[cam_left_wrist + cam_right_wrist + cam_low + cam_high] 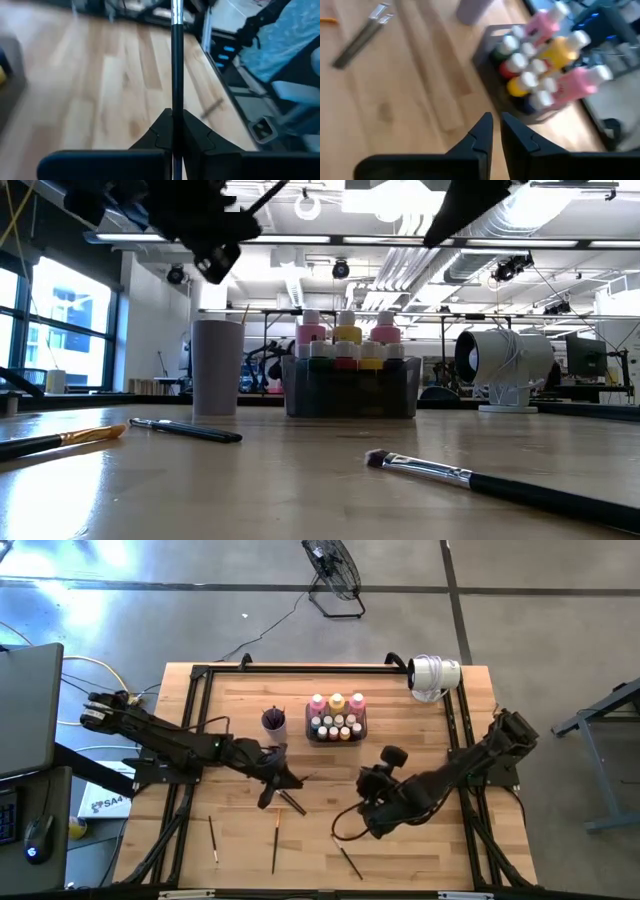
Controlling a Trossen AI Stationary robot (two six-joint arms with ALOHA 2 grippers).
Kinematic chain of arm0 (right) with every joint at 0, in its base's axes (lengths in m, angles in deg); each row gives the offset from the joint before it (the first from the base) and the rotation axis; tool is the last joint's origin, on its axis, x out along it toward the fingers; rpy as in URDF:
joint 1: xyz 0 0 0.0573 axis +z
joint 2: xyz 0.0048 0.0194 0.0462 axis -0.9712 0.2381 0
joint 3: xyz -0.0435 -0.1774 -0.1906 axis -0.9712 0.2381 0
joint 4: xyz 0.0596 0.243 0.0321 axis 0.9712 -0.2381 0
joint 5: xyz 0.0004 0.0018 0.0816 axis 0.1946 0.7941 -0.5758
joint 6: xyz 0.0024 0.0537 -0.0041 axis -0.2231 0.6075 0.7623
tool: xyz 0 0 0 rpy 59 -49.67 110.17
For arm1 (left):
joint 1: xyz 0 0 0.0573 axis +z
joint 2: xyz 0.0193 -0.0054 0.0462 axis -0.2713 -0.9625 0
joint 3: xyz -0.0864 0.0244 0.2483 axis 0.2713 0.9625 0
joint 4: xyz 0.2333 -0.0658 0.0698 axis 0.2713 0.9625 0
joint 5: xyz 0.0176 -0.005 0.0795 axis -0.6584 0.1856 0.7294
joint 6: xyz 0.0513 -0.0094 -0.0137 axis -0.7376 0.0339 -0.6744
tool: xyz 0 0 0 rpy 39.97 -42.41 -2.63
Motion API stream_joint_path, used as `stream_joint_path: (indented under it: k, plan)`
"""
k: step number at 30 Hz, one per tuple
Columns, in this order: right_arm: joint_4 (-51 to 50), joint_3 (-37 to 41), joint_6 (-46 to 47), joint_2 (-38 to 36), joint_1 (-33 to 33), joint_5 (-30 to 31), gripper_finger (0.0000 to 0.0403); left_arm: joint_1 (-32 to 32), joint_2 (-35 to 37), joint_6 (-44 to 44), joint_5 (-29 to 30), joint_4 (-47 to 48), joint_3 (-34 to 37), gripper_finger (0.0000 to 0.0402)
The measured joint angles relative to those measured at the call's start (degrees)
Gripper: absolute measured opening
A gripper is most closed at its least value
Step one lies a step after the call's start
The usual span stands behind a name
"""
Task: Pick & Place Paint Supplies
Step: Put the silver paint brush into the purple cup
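Observation:
My left gripper [272, 772] hangs over the table's middle, left of centre, shut on a thin dark paintbrush [175, 60]. My right gripper [495, 127] hovers right of centre, near the dark tray [337, 732], its fingers shut with nothing between them. The tray holds pink and yellow-orange paint bottles [337, 702] and small white-capped ones [525, 75], all upright. The purple cup [274, 721] stands left of the tray. More brushes lie flat on the table: two [292, 802] below my left gripper, others [275, 845] [213, 838] [350, 862] toward the near edge. My left gripper pinches the brush's dark handle [176, 117] between its two fingers. The brush sticks out past the fingertips, its silver ferrule [175, 15] at the far end. It is lifted clear of the table; in the low view it slants up from the gripper [270, 200].
A white camera-like device [433, 676] stands at the table's far right corner. A black frame rail [300, 668] runs round the tabletop. In the low view brushes [185, 430] [480, 477] and one with an orange-gold ferrule [70, 438] lie across the near part of the wood.

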Motion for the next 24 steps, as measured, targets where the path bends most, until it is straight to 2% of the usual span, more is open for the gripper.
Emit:
stream_joint_path:
  k: [4, 8, 17, 24]
  plan:
    - [4.4, 4.4, -1.3, 0.0, 0.0, -5.4, 0.0017, 0.0, 1.8, -3.0, 1.4, 0.1, 0.0, 0.0008]
    - [10.6, 10.1, 0.8, 0.0, 0.0, -7.5, 0.0005, 0.0, 7.6, -2.8, 2.6, 6.8, 0.1, 0.0008]
    - [33.3, 20.6, 1.1, 0.0, 0.0, -9.1, 0.0004, 0.0, 29.5, -9.4, 9.2, 23.9, 0.0, 0.0008]
    - [41.3, 22.3, -1.8, 0.0, -0.3, -9.6, 0.0003, 0.0, 45.4, -12.5, 11.4, 34.2, 0.1, 0.0008]
